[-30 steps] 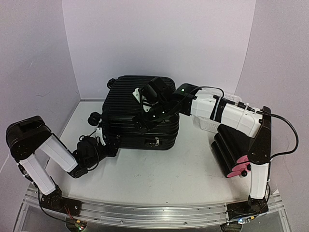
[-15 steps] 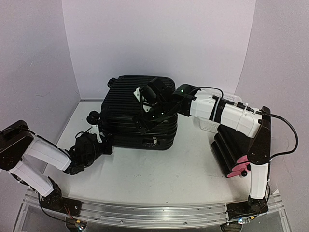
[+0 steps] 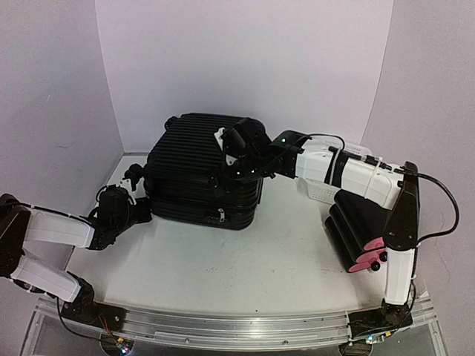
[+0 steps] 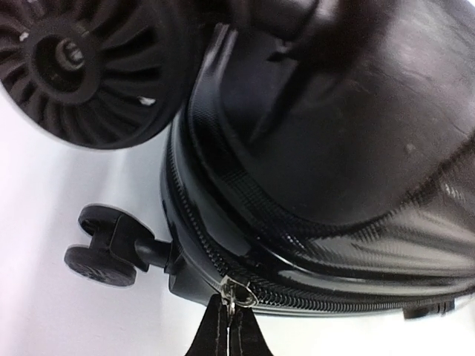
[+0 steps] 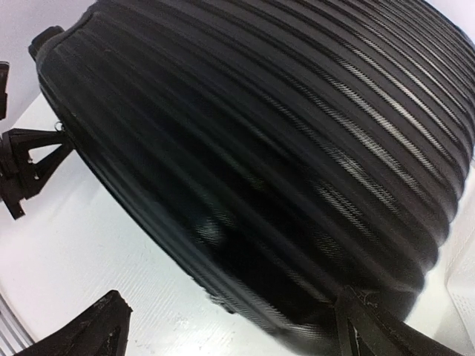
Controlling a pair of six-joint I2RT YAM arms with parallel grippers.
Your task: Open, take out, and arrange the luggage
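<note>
The luggage [image 3: 189, 159] is a big black ribbed hard-shell suitcase lying flat at the back of the table, wheels to the left. My left gripper [image 3: 139, 213] is low at its near left corner, shut on the silver zipper pull [image 4: 236, 294] of the seam; in the left wrist view the left gripper [image 4: 228, 310] pinches the pull just below the slider, with a wheel [image 4: 89, 67] above. My right gripper [image 3: 226, 169] reaches over the ribbed lid [image 5: 282, 148], jaws wide open, its fingertips [image 5: 82, 334] spread either side of the shell's near edge.
A white mesh basket [image 3: 323, 189] sits behind my right forearm. A black box with pink drawer fronts [image 3: 358, 239] lies at the right. Walls close the table at the left, back and right. A second zipper slider [image 3: 220, 216] hangs on the suitcase's front side.
My left gripper closed on the zipper pull and drew back to the left. The suitcase slid and turned a little leftward with it. My right gripper stayed open over the lid.
</note>
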